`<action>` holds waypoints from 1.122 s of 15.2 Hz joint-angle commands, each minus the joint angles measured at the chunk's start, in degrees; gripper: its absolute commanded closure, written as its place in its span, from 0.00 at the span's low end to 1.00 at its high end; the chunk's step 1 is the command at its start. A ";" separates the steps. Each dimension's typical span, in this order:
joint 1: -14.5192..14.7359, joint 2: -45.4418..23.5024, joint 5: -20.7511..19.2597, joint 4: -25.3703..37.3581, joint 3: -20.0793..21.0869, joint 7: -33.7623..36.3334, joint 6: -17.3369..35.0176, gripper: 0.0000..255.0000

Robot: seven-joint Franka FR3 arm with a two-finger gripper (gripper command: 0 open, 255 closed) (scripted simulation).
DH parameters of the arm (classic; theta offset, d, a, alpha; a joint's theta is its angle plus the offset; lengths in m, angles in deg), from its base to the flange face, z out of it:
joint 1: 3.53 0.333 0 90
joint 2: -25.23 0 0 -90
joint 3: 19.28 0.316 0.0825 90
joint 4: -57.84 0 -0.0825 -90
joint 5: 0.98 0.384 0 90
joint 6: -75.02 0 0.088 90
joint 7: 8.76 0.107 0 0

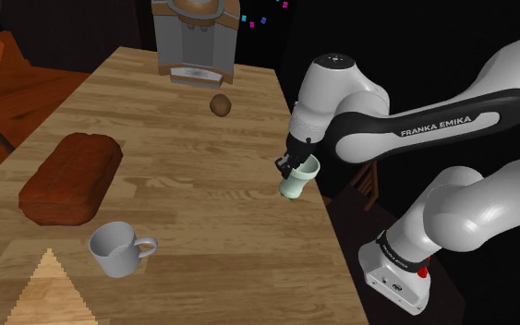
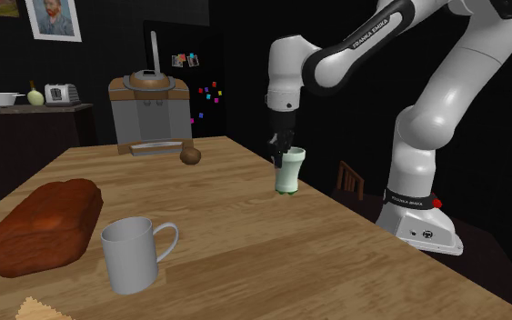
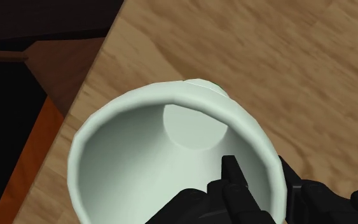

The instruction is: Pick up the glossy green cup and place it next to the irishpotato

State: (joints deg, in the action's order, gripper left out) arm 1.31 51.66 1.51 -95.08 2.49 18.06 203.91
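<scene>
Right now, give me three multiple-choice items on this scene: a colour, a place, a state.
1. The cup at the gripper is:
A) red
B) pale green
C) black

2. The potato lies:
A) on the table, near the coffee machine
B) inside the cup
C) on the floor

3. The gripper is:
A) open, clear of the cup
B) shut on nothing
C) shut on the cup's rim

Key:
1 B: both exterior views show it pale green.
2 A: it sits just in front of the machine.
3 C: in the wrist view one finger is inside the wall and one outside.
</scene>
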 commanded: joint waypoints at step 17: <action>0.53 6.24 0.43 9.56 -2.64 -2.41 -15.62 1.00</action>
State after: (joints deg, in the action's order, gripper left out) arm 1.73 57.49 1.86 -86.21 -0.11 15.63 189.37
